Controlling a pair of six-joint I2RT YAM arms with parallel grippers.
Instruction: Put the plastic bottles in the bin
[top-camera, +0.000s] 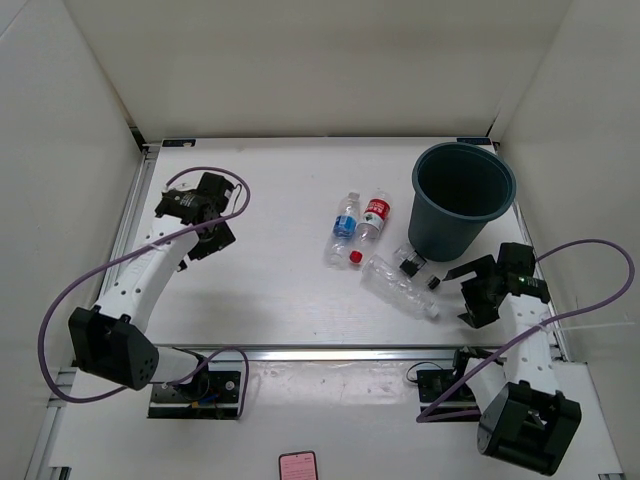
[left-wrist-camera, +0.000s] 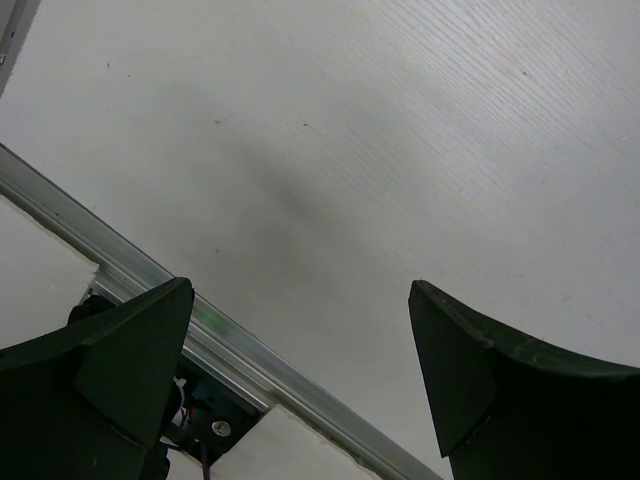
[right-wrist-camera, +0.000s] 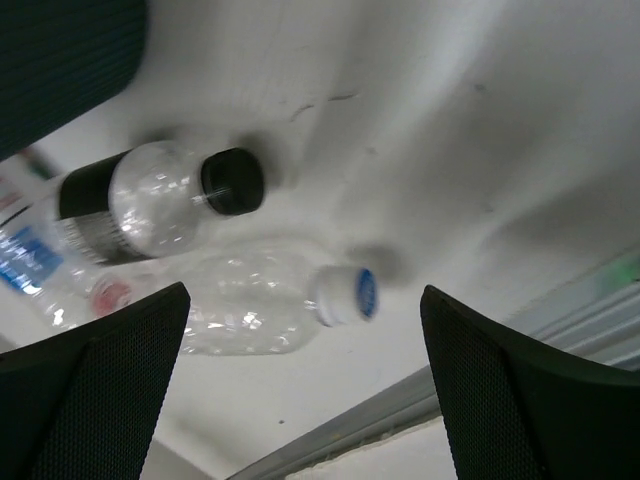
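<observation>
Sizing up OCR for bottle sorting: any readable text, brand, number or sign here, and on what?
No text is legible in any view.
Label on the blue-labelled bottle: print too small, blurred.
Label on the red-labelled bottle: white marks, too small.
Dark band on the dark-capped bottle: no print shows.
Cap of the plain bottle: blue mark, blurred.

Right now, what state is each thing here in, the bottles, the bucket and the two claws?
Bin, upright, no bottle visible inside.
Blue-labelled bottle, lying flat.
Red-labelled bottle, lying flat, cap on.
Dark-capped bottle, lying flat, cap on.
Plain bottle, lying flat, cap on.
Left gripper, open, holding nothing.
Right gripper, open, holding nothing.
</observation>
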